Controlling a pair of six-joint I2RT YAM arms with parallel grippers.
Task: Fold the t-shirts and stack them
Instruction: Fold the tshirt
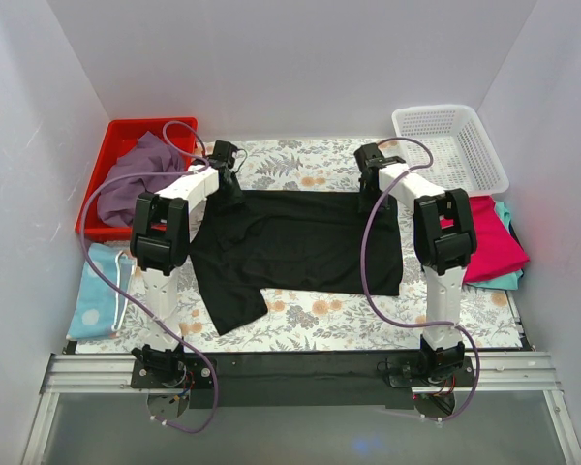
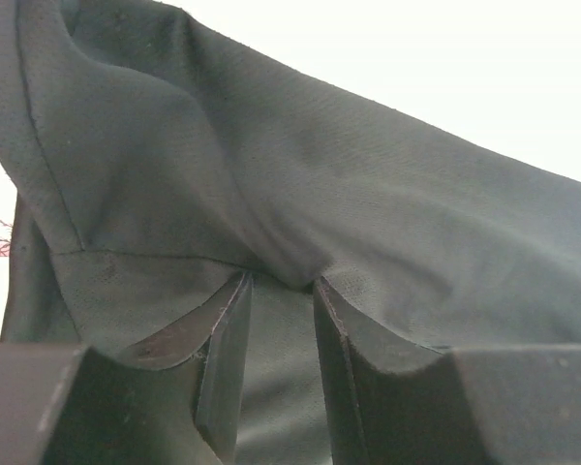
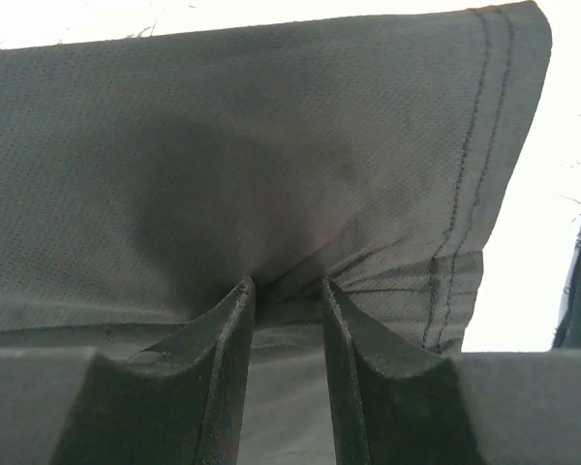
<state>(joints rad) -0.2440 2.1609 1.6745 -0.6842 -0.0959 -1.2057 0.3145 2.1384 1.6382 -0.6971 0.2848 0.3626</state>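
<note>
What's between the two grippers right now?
The black t-shirt: its far edge, under the left gripper and right gripper, spans the gap, seen in the top view.

One black t-shirt, one purple t-shirt, one white basket.

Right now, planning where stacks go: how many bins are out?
2: red bin far left, holding a purple shirt; empty white basket far right. None looks hidden.
</note>
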